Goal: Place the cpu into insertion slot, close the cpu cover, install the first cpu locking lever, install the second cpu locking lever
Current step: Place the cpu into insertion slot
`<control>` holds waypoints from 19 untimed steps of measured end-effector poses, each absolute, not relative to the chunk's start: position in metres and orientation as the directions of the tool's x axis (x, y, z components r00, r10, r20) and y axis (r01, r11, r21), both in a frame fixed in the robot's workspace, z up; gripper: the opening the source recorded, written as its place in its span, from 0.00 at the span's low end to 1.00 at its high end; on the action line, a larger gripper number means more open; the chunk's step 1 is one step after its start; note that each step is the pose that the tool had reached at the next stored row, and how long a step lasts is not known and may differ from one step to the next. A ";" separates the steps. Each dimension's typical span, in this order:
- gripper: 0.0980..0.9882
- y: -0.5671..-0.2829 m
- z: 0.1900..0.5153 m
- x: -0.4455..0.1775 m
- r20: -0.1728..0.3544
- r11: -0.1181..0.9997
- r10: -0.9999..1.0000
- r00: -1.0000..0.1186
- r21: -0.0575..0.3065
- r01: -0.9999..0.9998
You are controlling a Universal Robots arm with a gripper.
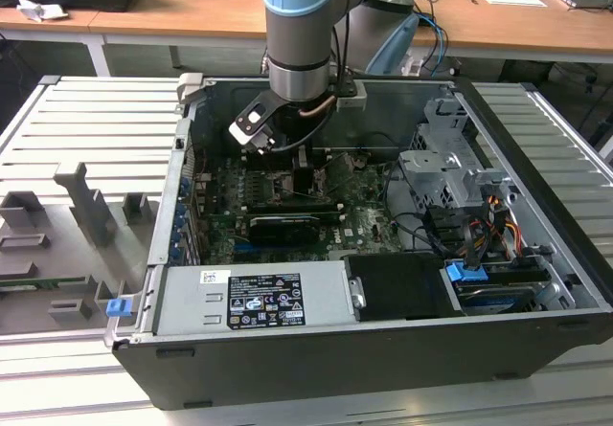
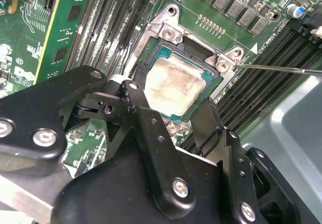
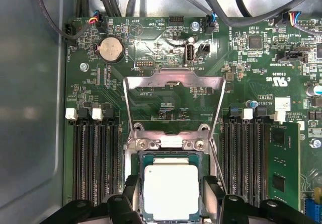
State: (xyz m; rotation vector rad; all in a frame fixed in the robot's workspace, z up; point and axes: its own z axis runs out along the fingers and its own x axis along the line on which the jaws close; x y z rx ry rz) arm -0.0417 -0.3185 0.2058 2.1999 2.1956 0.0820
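Fingers (image 2: 143, 116): black, spread apart and released, nothing grasped; they are set at two opposite sides of the cpu (image 3: 171, 191), and gaps are seen between them and the chip in the first wrist view. Entries are ordered from the exterior view's left to its right.

Ribbed table (image 1: 57, 120): grey fixture blocks (image 1: 86, 201) are carried toward its edge at the exterior view's left; untouched.

Computer case (image 1: 287, 369): laid open on the table; a green circuit board (image 3: 88, 90) is fixed to its floor.

Arm (image 1: 299, 43): found reaching down into the case near the far wall; the gripper (image 3: 171, 188) is held just above the board.

Insertion slot (image 3: 171, 156): flanked on two sides by long black memory slots (image 3: 95, 158); the cpu is seated flat within its rim, silver top upward; placement is judged done.

Cpu cover (image 3: 173, 78): stood open on its hinge at the slot's edge toward the coin cell (image 3: 110, 49); the board is seen through its window; closing is judged not yet done. The cpu lies directly between the fingers; the cover lies beyond them on the hinge side, with its hinge line parallel to the line joining the fingertips.

Locking lever (image 2: 282, 69): thin wire rod, projecting from the slot's corner over the memory slots; judged not hooked down.

Drive cage (image 1: 441, 172): by the case wall at the exterior view's right; well apart.
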 end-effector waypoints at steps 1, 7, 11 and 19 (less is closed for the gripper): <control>0.59 -0.319 0.206 -0.042 0.014 -0.003 1.000 0.002 0.060 0.998; 0.57 -0.319 0.211 -0.042 0.014 -0.006 1.000 0.005 0.060 0.998; 0.36 -0.319 0.212 -0.042 0.015 -0.007 1.000 0.006 0.060 0.998; 0.01 -0.319 0.214 -0.042 0.014 -0.009 1.000 0.008 0.060 0.998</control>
